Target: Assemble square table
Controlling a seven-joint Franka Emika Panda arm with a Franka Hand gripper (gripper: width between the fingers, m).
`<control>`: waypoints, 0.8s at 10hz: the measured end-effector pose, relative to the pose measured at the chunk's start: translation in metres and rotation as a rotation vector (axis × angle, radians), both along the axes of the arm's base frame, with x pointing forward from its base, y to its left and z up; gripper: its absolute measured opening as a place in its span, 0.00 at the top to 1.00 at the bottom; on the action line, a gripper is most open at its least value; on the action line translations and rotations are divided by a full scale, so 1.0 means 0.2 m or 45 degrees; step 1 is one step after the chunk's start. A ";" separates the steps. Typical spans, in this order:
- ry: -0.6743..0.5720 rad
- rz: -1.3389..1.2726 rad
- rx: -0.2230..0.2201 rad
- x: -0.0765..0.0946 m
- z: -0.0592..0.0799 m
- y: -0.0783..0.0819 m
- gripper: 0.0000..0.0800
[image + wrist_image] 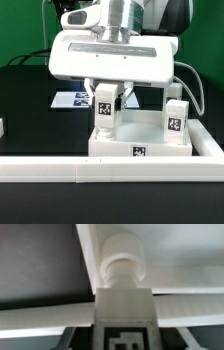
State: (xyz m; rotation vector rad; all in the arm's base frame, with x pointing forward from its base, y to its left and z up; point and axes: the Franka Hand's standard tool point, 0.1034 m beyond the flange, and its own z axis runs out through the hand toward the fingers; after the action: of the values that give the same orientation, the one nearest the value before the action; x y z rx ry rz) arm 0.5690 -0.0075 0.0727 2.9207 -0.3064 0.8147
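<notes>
Leg-fitting step — gripper (107,103) fingers clamped on a tagged leg (106,108) standing over the tabletop (138,146) against the border wall (60,168) — next: seat it in its socket.

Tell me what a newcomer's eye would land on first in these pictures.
The big white gripper in the middle of the exterior view draws the eye first, its fingers closed around an upright tagged leg over the square tabletop. A second tagged leg stands at the tabletop's corner on the exterior view's right. In front runs the long white border wall.
</notes>
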 end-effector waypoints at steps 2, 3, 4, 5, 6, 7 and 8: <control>0.012 0.002 -0.003 -0.01 -0.03 0.00 0.64; 0.014 0.003 -0.005 -0.02 -0.04 0.00 0.64; 0.013 0.004 -0.006 -0.02 -0.04 0.00 0.64; 0.012 0.004 -0.007 -0.02 -0.04 0.00 0.64; 0.008 0.005 -0.009 -0.02 -0.04 0.00 0.64; 0.001 0.006 -0.013 -0.01 -0.04 0.00 0.64; -0.004 0.007 -0.016 -0.01 -0.04 0.00 0.64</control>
State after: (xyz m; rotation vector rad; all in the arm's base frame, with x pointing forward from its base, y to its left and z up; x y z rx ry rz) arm 0.5663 -0.0074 0.0642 2.9101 -0.2930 0.8193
